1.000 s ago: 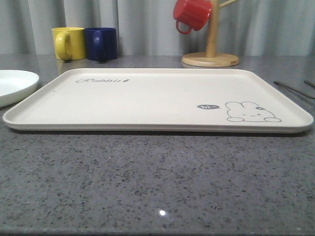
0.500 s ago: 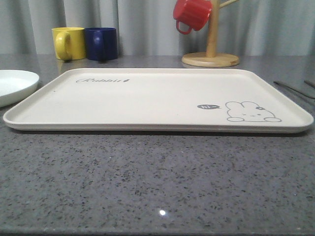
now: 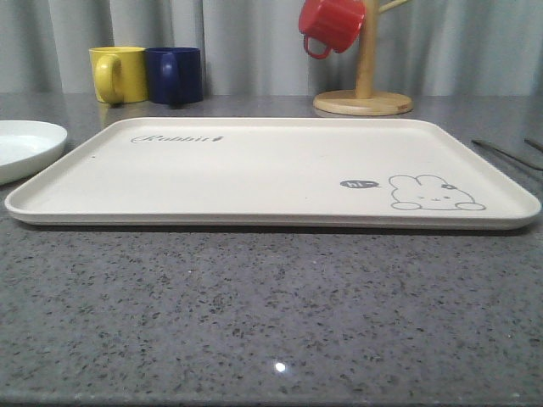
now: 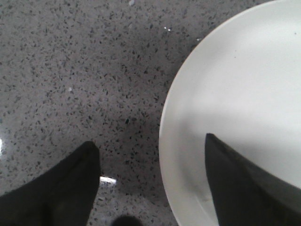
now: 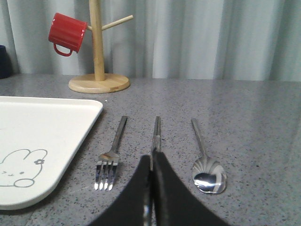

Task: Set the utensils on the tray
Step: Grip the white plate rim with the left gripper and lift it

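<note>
Utensils lie on bare tabletop (image 5: 263,132) just off the tray's (image 5: 56,141) right edge, three in a row, parallel, apart from each other: fork (image 5: 110,155) nearest the tray, tines toward the camera; chopsticks (image 5: 157,132) in the middle; spoon (image 5: 206,162) farthest out, bowl up. Nothing is on the tray yet. In front view only thin handle ends (image 3: 507,154) show past the tray's right rim.

Handling, my read: slim polished metal, so stiff, light, not fragile, but slippery and lying nearly flat on hard stone. Little height to get under. Chopsticks are the worst case, two flat strips side by side that could split or pivot if pinched off-centre. Best to pinch across the width near mid-length so both sticks come up level. Fork and spoon: take the handle neck, not tines or bowl.

Right hand (image 5: 151,202) is low, lined up over the near end of the chopsticks, fingers (image 5: 171,202) drawn together to a thin slit. Sticks seem to run into that slit, but I cannot tell whether they are actually clamped or just underneath.

Left hand (image 4: 150,188) hangs spread wide, holding nothing, straddling the rim of the white plate (image 4: 244,94): one finger over stone, the other over the plate. Well away from the cutlery.
</note>
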`<state>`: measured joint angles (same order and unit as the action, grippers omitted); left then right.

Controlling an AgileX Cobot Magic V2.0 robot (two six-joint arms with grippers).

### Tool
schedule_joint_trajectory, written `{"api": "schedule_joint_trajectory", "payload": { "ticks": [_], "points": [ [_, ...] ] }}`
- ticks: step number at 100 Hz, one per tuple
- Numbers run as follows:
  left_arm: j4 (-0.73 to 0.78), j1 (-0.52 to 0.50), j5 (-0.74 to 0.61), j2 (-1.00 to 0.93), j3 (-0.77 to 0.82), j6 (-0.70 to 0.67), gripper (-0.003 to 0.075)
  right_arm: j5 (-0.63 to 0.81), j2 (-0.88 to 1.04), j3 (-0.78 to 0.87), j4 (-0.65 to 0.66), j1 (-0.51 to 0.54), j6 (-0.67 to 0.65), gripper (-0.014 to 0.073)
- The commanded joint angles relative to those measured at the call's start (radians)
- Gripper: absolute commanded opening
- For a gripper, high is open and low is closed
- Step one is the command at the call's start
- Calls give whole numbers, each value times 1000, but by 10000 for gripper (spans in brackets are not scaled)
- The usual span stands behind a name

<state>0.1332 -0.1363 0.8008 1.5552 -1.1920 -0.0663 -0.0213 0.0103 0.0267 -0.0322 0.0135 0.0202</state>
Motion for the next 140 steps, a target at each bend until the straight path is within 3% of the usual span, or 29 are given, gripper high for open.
{"api": "schedule_joint_trajectory", "payload": {
  "ticks": [1,63,70,77,94,140],
  "points": [
    [-11,-4,-44,-15,-36,6,455,87,22,-17,-3,5,6,-68],
    [-53,-4,-46,68,-36,25,448,87,22,-17,-3,5,6,-68],
    [-54,-4,-46,68,-36,25,410,87,22,-17,-3,5,6,-68],
    [-54,-4,-46,68,-36,30,318,87,22,-17,-3,5,6,-68],
    [-58,-4,-46,68,-36,47,-18,87,22,-17,-3,5,6,-68],
    [-92,-24,-46,-82,-36,77,-17,87,22,-17,-3,5,6,-68]
  ]
}}
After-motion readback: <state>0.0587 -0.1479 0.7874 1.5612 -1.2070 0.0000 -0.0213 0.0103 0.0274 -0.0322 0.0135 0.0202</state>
